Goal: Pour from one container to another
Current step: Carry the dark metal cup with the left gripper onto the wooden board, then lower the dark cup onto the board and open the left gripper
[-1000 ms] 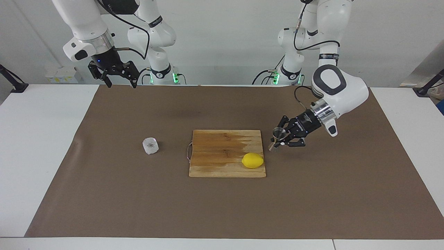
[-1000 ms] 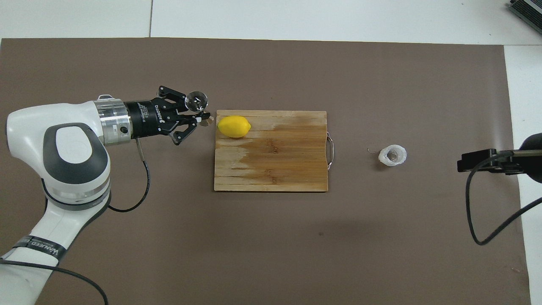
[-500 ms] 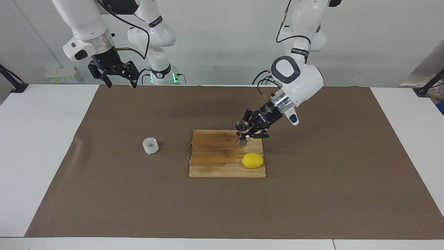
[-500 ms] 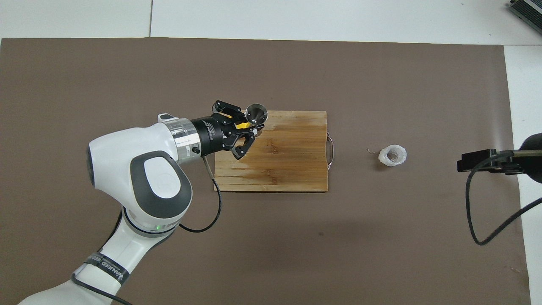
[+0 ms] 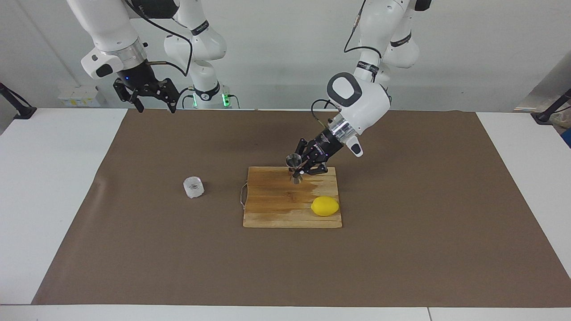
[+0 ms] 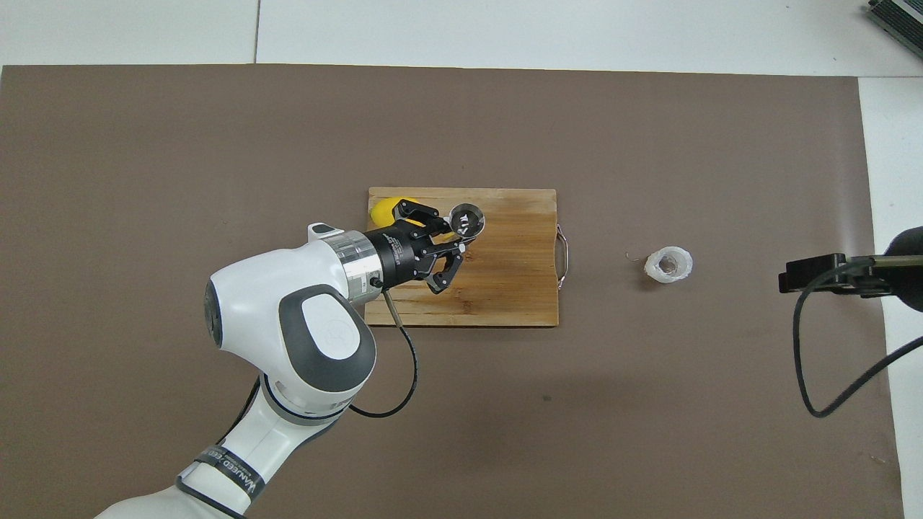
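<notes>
My left gripper is shut on the steel hourglass jigger at its waist. It holds the jigger roughly upright, well above the wooden cutting board, toward the edge farthest from the robots. In the overhead view the jigger shows its open mouth in front of the left gripper. The translucent white cup stands alone on the brown mat toward the right arm's end, and it also shows in the overhead view. My right gripper is open and empty, waiting high over the mat's edge near its base.
A yellow lemon lies on the board's corner farthest from the robots, at the left arm's end; the left gripper partly covers the lemon in the overhead view. The board has a wire handle facing the cup. A brown mat covers the table.
My left arm has carried the jigger from beside the board's left-arm end to over the board, toward the cup, and stood it more upright. The right arm and the cup have not moved.
</notes>
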Controlling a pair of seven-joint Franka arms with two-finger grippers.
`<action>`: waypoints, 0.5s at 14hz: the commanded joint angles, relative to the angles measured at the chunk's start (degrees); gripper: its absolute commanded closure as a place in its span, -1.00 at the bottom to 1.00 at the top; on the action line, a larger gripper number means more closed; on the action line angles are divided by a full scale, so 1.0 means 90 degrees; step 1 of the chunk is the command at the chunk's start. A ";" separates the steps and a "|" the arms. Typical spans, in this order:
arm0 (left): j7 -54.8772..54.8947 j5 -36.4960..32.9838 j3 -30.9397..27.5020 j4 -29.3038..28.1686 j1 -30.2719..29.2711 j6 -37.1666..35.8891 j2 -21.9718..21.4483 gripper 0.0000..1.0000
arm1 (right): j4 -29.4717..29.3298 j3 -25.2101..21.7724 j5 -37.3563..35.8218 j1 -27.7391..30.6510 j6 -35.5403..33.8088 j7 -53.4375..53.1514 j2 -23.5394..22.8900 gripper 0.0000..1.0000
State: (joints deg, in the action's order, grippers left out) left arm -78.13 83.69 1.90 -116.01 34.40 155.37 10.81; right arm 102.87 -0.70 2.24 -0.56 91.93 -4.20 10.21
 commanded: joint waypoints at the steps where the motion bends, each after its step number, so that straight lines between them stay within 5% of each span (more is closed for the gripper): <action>1: 0.1137 0.1105 -0.0084 -0.0069 0.0035 -0.0250 0.0106 1.00 | -0.0044 0.0028 0.0141 0.0062 -0.0087 -0.0071 0.0028 -1.00; 7: 0.2869 0.2164 -0.0093 0.0000 -0.0141 -0.0857 0.0624 1.00 | -0.0044 0.0028 0.0151 0.0062 -0.0087 -0.0071 0.0018 -1.00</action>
State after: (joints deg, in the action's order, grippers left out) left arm -55.92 100.60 1.27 -116.29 33.66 149.16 15.61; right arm 102.87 -0.70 2.24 -0.56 91.93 -4.20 10.21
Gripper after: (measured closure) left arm 0.780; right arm 0.000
